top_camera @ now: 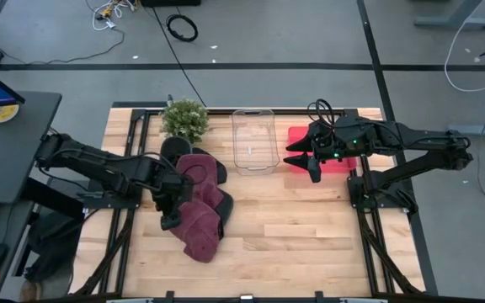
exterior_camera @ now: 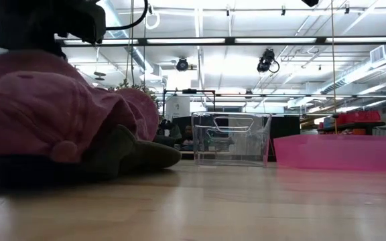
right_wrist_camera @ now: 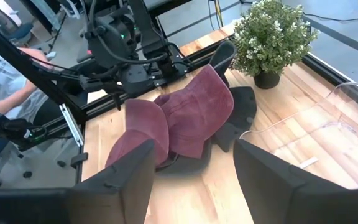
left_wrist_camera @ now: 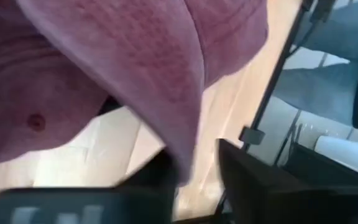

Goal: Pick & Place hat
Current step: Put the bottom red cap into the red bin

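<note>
Now the clear bin sits empty; left gripper is closing on one maroon cap of two; right gripper open.

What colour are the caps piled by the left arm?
The caps are maroon, lying over darker black ones; the right wrist view shows it best.

Maroon caps lie heaped with dark caps on the wooden surface, beside a potted plant, one brim between the left gripper's closing fingers.
</note>
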### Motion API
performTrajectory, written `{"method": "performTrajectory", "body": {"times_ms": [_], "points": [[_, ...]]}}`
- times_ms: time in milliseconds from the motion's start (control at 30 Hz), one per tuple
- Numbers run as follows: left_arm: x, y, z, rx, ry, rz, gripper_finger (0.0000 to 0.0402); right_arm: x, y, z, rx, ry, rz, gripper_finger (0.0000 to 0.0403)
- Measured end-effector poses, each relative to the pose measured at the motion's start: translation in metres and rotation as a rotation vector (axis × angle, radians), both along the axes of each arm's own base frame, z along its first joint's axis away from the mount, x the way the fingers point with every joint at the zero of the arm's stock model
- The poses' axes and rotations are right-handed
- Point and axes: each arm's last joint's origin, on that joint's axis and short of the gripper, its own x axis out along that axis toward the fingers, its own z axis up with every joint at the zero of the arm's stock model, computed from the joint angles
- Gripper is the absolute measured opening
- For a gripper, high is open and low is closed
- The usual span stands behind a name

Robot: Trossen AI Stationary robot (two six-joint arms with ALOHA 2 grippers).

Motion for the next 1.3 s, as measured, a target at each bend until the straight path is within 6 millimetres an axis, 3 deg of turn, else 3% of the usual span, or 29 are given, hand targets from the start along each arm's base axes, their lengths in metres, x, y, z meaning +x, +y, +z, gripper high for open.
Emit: {"method": "performTrajectory", "body": {"times_ms": [67,100,333,533,733,833,967,1300], "points": [[-0.002,-0.001,0.002,-0.031,-0.003,-0.014,0.0030,0.000,0.000,0.000,-0.001,0.000,0.001,0.0213],[-0.003,-0.001,0.004,-0.046,0.000,-0.015,0.0020,0.000,0.000,0.000,-0.002,0.000,0.001,0.0211],[-0.016,-0.003,0.021,-0.227,0.009,-0.021,0.0013,0.000,0.000,0.000,-0.005,-0.005,0.002,0.0201],[-0.025,-0.004,0.077,-0.262,-0.207,-0.050,0.0013,0.001,0.000,0.002,-0.007,-0.017,0.003,0.0205],[-0.029,0.003,0.144,-0.098,-0.535,-0.023,0.0013,0.001,0.000,0.003,-0.009,-0.028,0.001,0.0210],[-0.033,0.006,0.167,-0.026,-0.652,-0.013,0.0013,0.002,0.000,0.004,-0.020,-0.042,0.006,0.0210],[-0.036,0.010,0.179,0.084,-0.734,0.015,0.0013,0.003,0.000,0.006,-0.021,-0.071,0.007,0.0210],[-0.031,0.022,0.183,0.510,-0.839,0.184,0.0013,0.005,0.000,0.013,0.073,-0.146,-0.028,0.0211]]}}
